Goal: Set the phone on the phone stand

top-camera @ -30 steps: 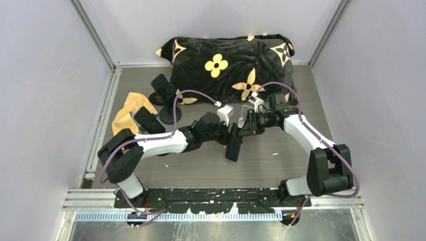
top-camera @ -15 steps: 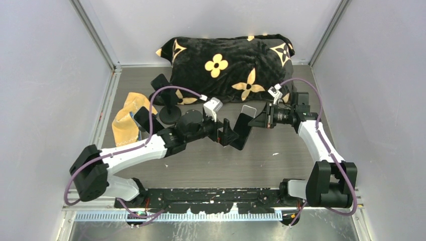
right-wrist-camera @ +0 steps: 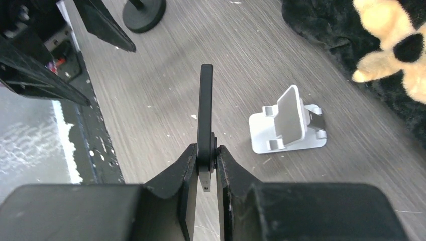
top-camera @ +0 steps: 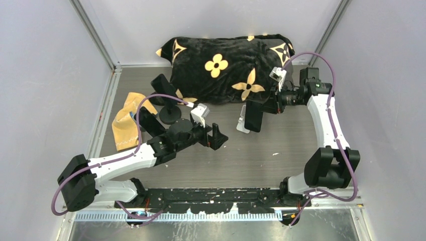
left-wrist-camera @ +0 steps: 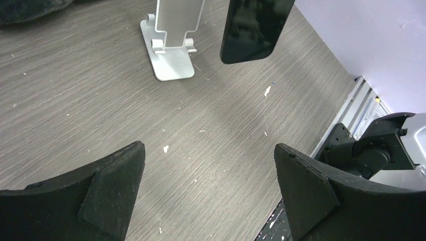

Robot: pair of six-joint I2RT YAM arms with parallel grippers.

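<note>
My right gripper (top-camera: 264,107) (right-wrist-camera: 206,150) is shut on the top end of the black phone (top-camera: 253,118) (right-wrist-camera: 205,108), which hangs upright above the table. The phone (left-wrist-camera: 253,27) is just right of the white phone stand (top-camera: 242,124) (left-wrist-camera: 170,47) (right-wrist-camera: 286,125), apart from it. The stand sits on the table in front of the blanket, its rest empty. Left of the stand, low over the table, my left gripper (top-camera: 217,136) (left-wrist-camera: 208,148) is open with nothing between its fingers.
A black blanket with yellow flowers (top-camera: 226,65) lies along the back. A yellow cloth (top-camera: 126,118) lies at the left. Two black round-based holders (top-camera: 168,113) (right-wrist-camera: 145,7) stand near it. Side walls close in the table.
My left gripper opened fully, let go of the phone and drew back to the left. My right gripper carried the phone toward the back right, next to the stand.
</note>
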